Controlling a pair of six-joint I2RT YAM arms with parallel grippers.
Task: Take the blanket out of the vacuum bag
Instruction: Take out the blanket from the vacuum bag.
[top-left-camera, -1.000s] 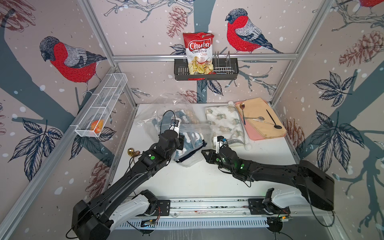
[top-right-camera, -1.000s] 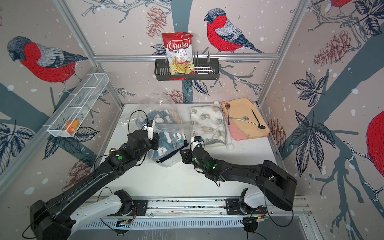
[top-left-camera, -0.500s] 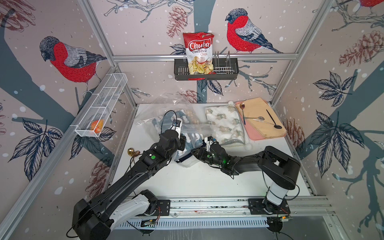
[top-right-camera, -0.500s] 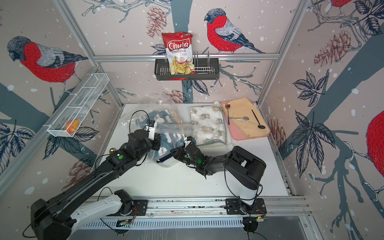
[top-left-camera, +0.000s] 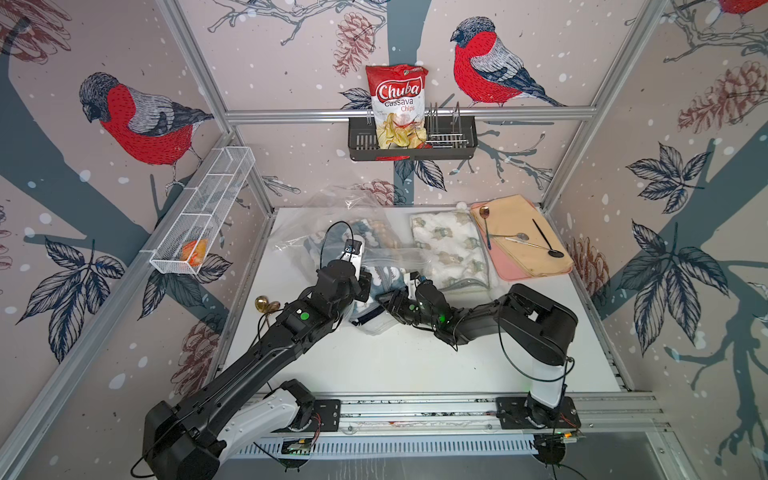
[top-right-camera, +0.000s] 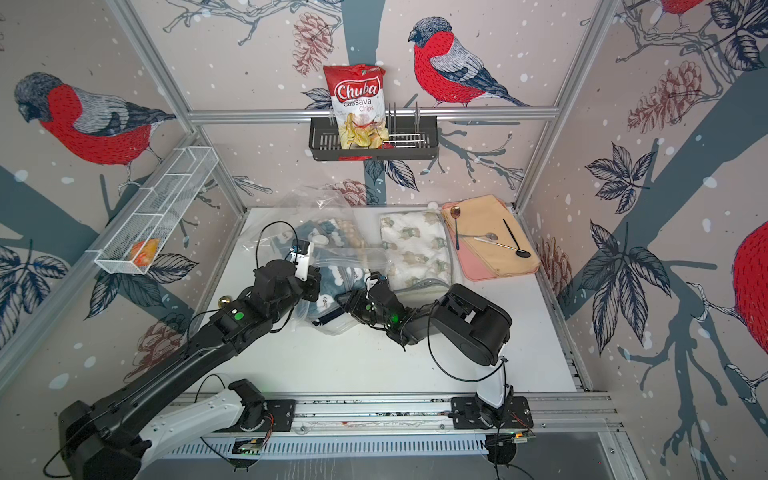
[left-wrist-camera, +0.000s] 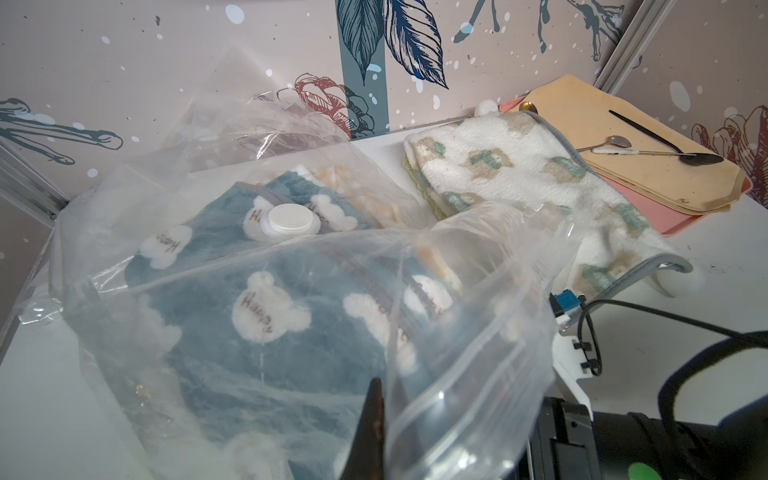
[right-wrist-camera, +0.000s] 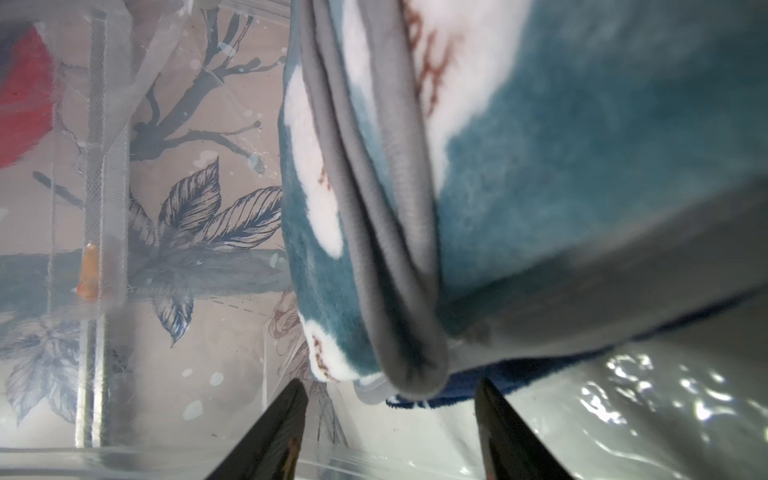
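1. The right gripper (right-wrist-camera: 390, 386) is inside the mouth of the vacuum bag (right-wrist-camera: 644, 407). Its jaws stand apart, and the grey-hemmed folded corner of the blanket (right-wrist-camera: 582, 187) lies just ahead of them, between the fingertips. Nothing is clamped yet.
2. The left gripper (left-wrist-camera: 374, 403) is pinched shut on the bag's upper lip. It holds that clear sheet lifted so the mouth gapes toward the right arm.
3. The blanket is teal-blue fleece with white bear-head patches lettered "Happy". It lies folded inside the bag at mid-table, between the two arms, with its near corner at the opening. The round white valve cap (left-wrist-camera: 291, 220) sits on the top sheet farther back, and some orange-patterned fabric shows deeper in.
4. Just beside the bag, a white bear-print fleece (top-left-camera: 451, 245) lies loose on the table (top-left-camera: 415, 365).
5. The step in hand looks like the reach-in grasp: the mouth is open and the gripper is lined up, but the blanket is not yet held.
6. Next, the right jaws should probably close on the thick hemmed fold alone, clear of the lower plastic sheet. The arm can then draw the blanket out while the left grip keeps the lip raised.
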